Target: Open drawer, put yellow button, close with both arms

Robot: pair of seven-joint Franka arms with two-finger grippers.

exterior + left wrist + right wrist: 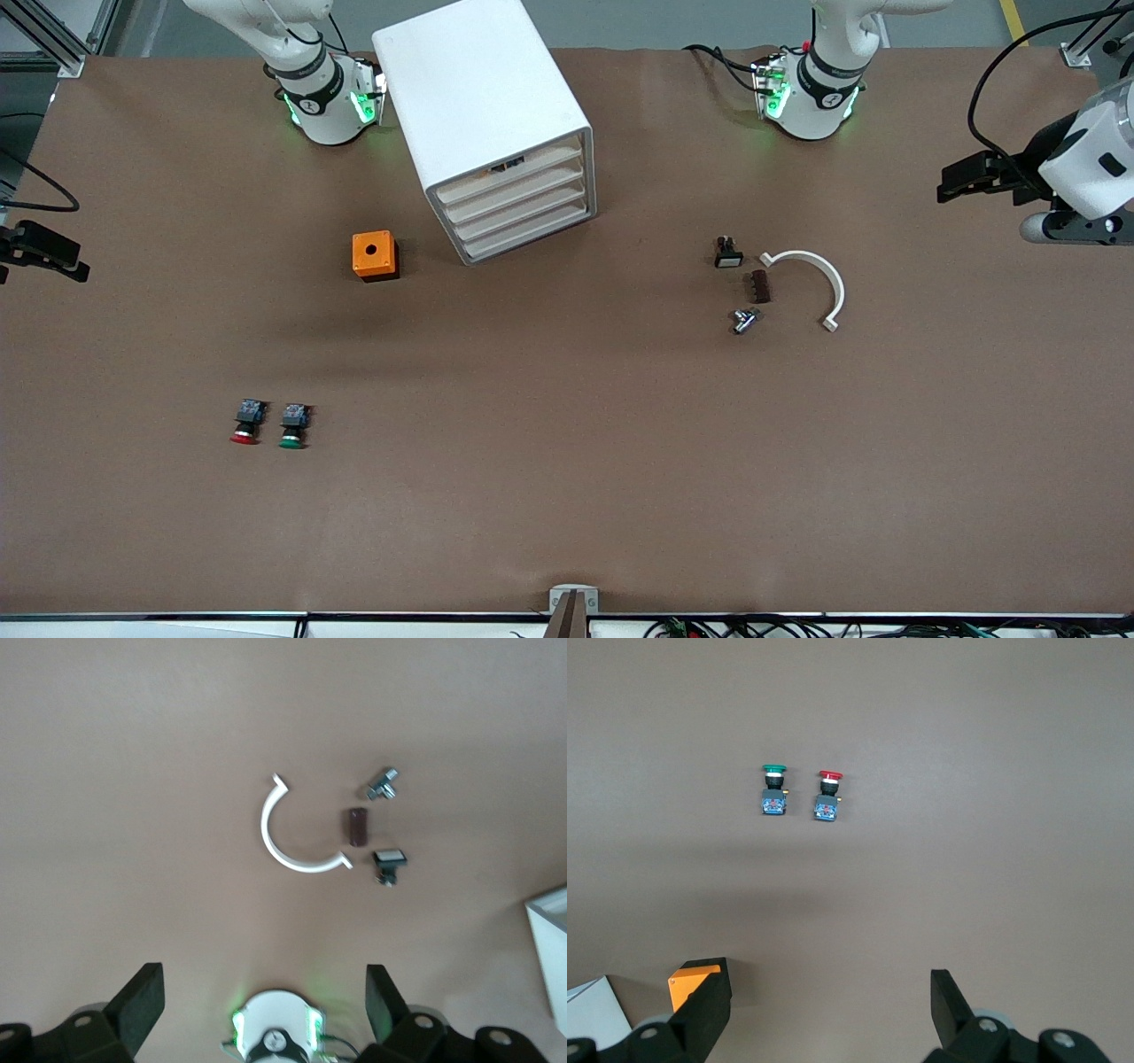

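Observation:
The white cabinet point(483, 97) stands between the two arm bases. Its four drawers are pushed in, the top drawer point(532, 168) among them. A small dark and orange bit point(507, 165) shows in the gap above the top drawer; I cannot tell whether it is the yellow button, which shows nowhere else. My left gripper point(952, 182) is open and empty, up at the left arm's end of the table; it also shows in the left wrist view point(263, 1001). My right gripper point(53, 257) is open and empty at the right arm's end; it also shows in the right wrist view point(828, 1010).
An orange box point(375, 255) sits beside the cabinet. A red-capped button point(247, 423) and a green-capped button point(293, 425) lie nearer the front camera. A white curved piece point(811, 283), a dark block point(760, 286), a metal part point(744, 319) and a small switch point(728, 253) lie toward the left arm's end.

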